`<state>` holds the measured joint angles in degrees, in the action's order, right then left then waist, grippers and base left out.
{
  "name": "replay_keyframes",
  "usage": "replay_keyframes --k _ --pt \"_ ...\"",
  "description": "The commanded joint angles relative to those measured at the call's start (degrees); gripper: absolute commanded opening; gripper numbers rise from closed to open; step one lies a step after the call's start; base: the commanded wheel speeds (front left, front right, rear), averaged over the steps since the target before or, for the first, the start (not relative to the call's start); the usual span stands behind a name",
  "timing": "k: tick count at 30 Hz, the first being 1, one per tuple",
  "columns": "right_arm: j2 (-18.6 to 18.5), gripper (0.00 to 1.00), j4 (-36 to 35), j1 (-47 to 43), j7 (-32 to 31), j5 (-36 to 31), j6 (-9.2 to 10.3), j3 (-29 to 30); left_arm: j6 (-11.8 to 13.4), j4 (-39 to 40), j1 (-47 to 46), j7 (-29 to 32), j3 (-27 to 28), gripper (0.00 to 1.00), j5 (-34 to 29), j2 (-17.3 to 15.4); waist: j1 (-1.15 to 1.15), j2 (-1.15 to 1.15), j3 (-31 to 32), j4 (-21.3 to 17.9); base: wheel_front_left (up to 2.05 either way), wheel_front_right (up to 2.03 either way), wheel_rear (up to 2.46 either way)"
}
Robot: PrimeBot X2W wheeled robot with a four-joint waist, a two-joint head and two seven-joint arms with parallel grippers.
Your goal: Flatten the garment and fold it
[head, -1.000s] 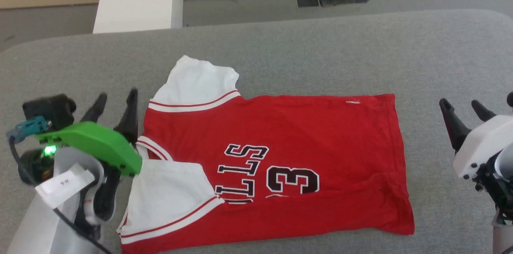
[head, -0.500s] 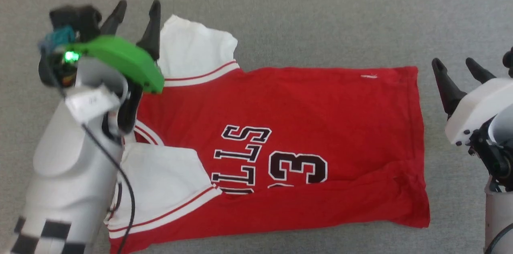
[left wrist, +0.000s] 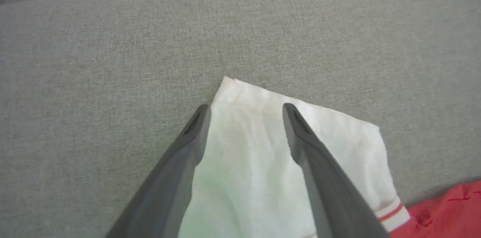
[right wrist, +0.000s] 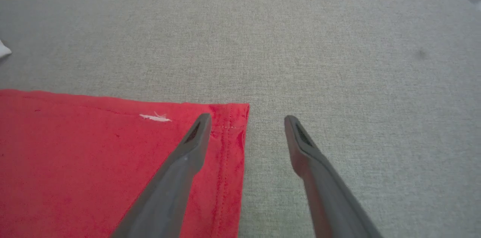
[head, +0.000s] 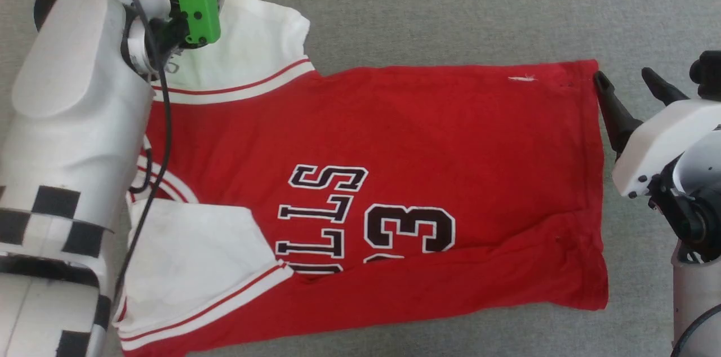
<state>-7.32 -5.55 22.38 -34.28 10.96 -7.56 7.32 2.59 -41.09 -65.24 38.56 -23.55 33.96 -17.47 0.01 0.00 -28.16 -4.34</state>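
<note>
**Item:** the garment [head: 428, 137], a red jersey-style T-shirt with white short sleeves and striped trim.

**Location:** it is lying spread on the grey cloth-covered worktop [head: 450, 8]. The lettering and number 3 [head: 408, 227] are facing up, with the collar end toward the robot's left and the hem [head: 594, 177] toward its right.

**Condition:** it is lying mostly flat. The near sleeve [head: 191, 255] is folding in over the chest, and a long crease [head: 507, 241] is running along the near side toward the hem.

**Handling (judged):** this looks like a thin knit, light and limp. It is likely to be sliding easily over the cloth surface and stretching if pulled from one point. It is not fragile. The best holds are the seamed edges, namely the far sleeve's cuff and the far hem corner, taken together so the tension is spreading evenly.

**Hands:**
- The left hand [left wrist: 245, 107] is standing wide open and holding nothing. It is hanging over the far sleeve [left wrist: 263, 155], with its tips near the outer edge.
- The right hand [right wrist: 247, 117] is likewise spread wide and empty. It is straddling the far hem corner [right wrist: 235, 114], with one finger over red cloth and the other over bare worktop.
- Neither hand is touching the cloth.
</note>
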Motion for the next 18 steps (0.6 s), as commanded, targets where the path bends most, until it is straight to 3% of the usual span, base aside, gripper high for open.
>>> replay_keyframes --k 1,10,11,12,18 --pt "0.1 1.0 -0.4 1.1 0.1 0.1 0.08 -0.2 0.4 -0.6 -1.1 2.6 -1.0 1.0 -0.9 -1.2 -0.01 0.0 -1.3 -1.4 0.0 0.0 0.0" --pt "0.2 1.0 -2.6 0.7 0.1 0.4 0.08 -0.1 3.6 -1.2 2.4 11.8 -2.3 1.0 -0.9 -3.9 -0.01 0.0 -3.4 -2.8 0.0 0.0 0.0" --pt "0.2 1.0 -2.8 0.7 0.0 0.4 0.08 -0.1 4.0 -0.7 3.0 11.9 -2.1 0.32 -0.5 -3.8 -0.01 0.0 -3.7 -2.8 0.0 0.0 0.0" --pt "0.2 1.0 -3.0 0.7 -0.1 0.4 0.08 0.0 4.1 -0.4 3.5 12.2 -1.9 0.0 -0.1 -3.6 -0.01 0.0 -3.9 -2.7 0.0 0.0 0.0" --pt "-0.1 1.0 -3.2 1.2 -0.5 0.1 0.08 0.0 4.1 2.9 4.7 12.0 -0.5 0.0 2.0 -3.6 -0.01 0.0 -3.8 -1.8 0.0 0.0 0.0"
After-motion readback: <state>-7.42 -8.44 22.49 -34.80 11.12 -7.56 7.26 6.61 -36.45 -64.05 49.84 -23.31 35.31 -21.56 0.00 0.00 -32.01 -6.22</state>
